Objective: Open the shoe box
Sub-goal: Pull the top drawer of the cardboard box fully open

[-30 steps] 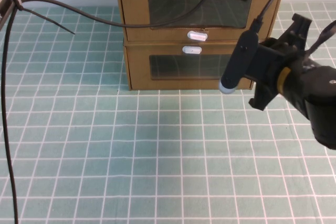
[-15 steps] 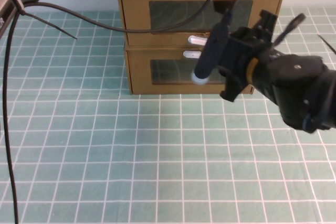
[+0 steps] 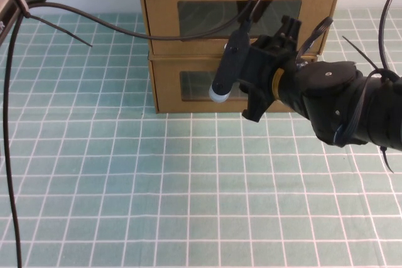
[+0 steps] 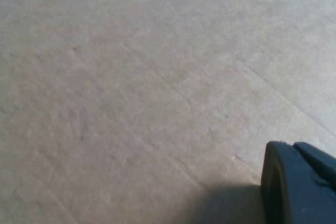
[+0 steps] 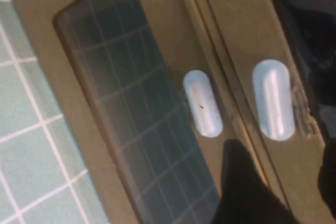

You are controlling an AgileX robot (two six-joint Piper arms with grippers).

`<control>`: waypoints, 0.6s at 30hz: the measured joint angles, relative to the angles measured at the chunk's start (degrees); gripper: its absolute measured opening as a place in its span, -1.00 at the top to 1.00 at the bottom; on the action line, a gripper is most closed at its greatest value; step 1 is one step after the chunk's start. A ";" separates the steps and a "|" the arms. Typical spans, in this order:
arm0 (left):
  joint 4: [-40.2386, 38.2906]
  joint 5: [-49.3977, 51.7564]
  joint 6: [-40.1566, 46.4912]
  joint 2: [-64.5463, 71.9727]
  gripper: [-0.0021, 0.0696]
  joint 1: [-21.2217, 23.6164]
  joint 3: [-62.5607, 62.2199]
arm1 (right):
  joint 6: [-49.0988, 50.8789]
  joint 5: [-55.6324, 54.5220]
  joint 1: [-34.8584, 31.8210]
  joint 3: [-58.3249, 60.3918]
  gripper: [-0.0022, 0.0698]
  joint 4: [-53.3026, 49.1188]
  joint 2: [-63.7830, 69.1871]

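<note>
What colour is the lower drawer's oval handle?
Oval handle: pale blue, best in right wrist view. Right gripper faces it; left gripper over cardboard box.

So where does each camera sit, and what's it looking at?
High view: raised on the robot's side, looking down at the table, upper box on lower box; right arm shows, right gripper open at their fronts.
Left wrist view: on the left arm, close over cardboard; left gripper's edge shows.
Right wrist view: on the right arm, facing lower tab and upper tab; a finger shows.
Shared: high and right wrist views both see the lower window.
</note>
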 joint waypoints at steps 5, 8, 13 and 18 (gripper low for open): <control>0.00 0.00 0.00 0.00 0.96 0.00 0.00 | -1.04 -1.93 0.00 0.00 0.13 -0.23 0.11; 0.00 0.00 0.00 0.00 0.96 0.00 0.00 | -2.35 -3.03 0.00 -0.19 0.13 -0.23 0.49; 0.00 0.00 0.00 0.00 0.96 0.00 0.00 | -2.72 -3.04 0.00 -2.45 0.13 -0.32 2.32; 0.00 0.00 -0.11 0.00 0.96 0.00 0.00 | -2.72 -3.04 0.00 -4.88 0.13 -0.44 4.21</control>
